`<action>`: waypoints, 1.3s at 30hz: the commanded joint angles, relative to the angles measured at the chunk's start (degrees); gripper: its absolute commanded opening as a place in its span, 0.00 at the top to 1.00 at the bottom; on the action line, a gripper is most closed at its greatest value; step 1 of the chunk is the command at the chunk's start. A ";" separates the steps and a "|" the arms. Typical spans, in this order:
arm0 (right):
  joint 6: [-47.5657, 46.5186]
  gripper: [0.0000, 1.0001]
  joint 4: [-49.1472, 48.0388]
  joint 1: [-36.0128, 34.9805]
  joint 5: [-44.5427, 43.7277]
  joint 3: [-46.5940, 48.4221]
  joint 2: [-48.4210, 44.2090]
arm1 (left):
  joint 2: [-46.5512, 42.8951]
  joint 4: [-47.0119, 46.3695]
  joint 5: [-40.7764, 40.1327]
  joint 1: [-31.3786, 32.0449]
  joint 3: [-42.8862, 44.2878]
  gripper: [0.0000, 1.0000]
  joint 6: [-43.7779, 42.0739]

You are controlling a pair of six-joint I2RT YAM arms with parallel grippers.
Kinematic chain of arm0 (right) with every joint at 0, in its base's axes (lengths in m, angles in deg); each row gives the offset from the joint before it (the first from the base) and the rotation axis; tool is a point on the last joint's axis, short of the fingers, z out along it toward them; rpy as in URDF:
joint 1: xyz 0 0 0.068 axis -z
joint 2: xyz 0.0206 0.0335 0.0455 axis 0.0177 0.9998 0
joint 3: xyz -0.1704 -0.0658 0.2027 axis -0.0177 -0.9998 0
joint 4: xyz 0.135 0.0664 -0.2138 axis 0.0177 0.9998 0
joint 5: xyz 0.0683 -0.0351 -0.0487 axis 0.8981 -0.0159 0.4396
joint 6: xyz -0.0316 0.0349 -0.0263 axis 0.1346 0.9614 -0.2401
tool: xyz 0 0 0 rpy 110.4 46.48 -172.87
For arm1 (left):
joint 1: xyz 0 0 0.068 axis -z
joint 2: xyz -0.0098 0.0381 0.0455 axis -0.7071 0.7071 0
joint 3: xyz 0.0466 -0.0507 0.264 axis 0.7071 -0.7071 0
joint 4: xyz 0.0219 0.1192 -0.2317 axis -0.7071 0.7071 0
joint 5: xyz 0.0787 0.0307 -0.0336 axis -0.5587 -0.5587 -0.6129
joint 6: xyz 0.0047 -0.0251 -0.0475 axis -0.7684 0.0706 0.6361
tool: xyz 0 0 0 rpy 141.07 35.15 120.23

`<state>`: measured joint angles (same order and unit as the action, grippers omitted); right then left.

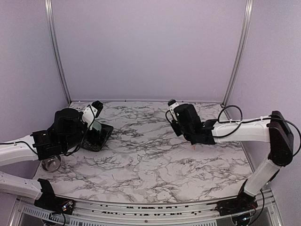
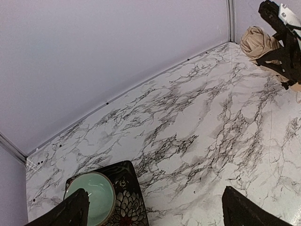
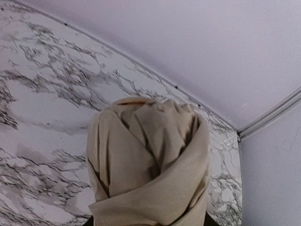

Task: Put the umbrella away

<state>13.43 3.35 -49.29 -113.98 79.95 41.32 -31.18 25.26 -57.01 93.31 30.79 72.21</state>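
The umbrella [image 3: 150,165] is a folded cream-beige bundle that fills the right wrist view, held off the marble table [image 1: 150,160]. My right gripper [image 3: 150,222] is shut on it, and only dark finger edges show at the bottom corners of the bundle. In the left wrist view the umbrella [image 2: 257,42] sticks out of the right gripper [image 2: 282,47] at the far right corner. From above, the right gripper [image 1: 181,120] hides most of it; a small tan tip [image 1: 193,147] shows below the wrist. My left gripper [image 2: 157,209] is open and holds nothing, hovering by the tray at the left.
A black patterned tray [image 2: 129,188] holds a pale green bowl [image 2: 91,200] at the table's left side, right under the left gripper [image 1: 95,112]. A metal cup [image 1: 51,164] stands near the left edge. Lilac walls and metal posts enclose the back and sides.
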 commanded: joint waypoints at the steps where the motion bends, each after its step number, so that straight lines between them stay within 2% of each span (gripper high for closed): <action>1: 1.37 1.00 16.89 2.87 -12.84 5.53 6.59 | -0.12 1.35 -0.73 -0.41 1.85 0.01 -0.97; 4: 6.06 1.00 25.76 3.17 -15.39 11.47 14.67 | -0.34 1.66 -0.65 -0.41 1.78 0.01 -0.90; 8: 9.45 0.84 33.46 3.21 -10.89 18.91 24.24 | -0.82 1.90 -0.38 -0.41 1.55 0.01 -0.79; 11: 10.73 0.77 36.83 2.91 -7.36 23.47 29.54 | -1.19 2.42 -0.76 -0.41 1.41 0.01 -1.00; 17: 10.69 0.57 39.40 1.34 -4.92 28.19 34.41 | -1.45 2.58 -0.91 -0.46 1.25 0.01 -1.48; 18: 10.69 0.50 39.55 0.89 -3.68 28.75 34.74 | -1.36 2.57 -0.83 -0.49 1.27 0.01 -1.62; 19: 10.57 0.35 39.55 0.59 -1.86 29.35 34.90 | -1.28 2.57 -0.75 -0.50 1.35 0.01 -1.68; 20: 10.53 0.13 39.46 -0.33 1.15 29.86 34.90 | -1.16 2.57 -0.66 -0.50 1.44 0.01 -1.75; 21: 10.34 0.02 39.45 -1.47 3.94 30.38 34.80 | -1.01 2.71 -0.45 -0.50 1.53 0.01 -1.84; 25: 9.56 0.00 38.57 -2.58 15.94 31.79 30.91 | -0.60 2.98 0.25 -0.50 1.71 0.01 -1.94; 29: 8.01 0.00 34.69 -1.98 27.10 28.72 21.01 | -0.43 3.32 0.88 -0.50 1.56 0.01 -2.01; 34: 7.34 0.00 30.33 5.12 43.55 20.88 8.80 | -0.33 3.16 1.76 -0.50 1.54 0.01 -2.14; 37: 5.15 0.00 28.56 9.39 55.68 17.32 6.18 | 0.48 3.03 3.05 -0.50 1.58 0.01 -2.10; 39: 4.20 0.02 27.74 11.41 56.66 16.07 6.48 | 1.42 3.40 3.47 -0.50 1.98 0.01 -1.83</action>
<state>20.25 34.15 -41.83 -70.90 99.18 47.15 -31.38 27.30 -55.35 93.20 30.81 70.75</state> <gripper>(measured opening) 0.996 0.992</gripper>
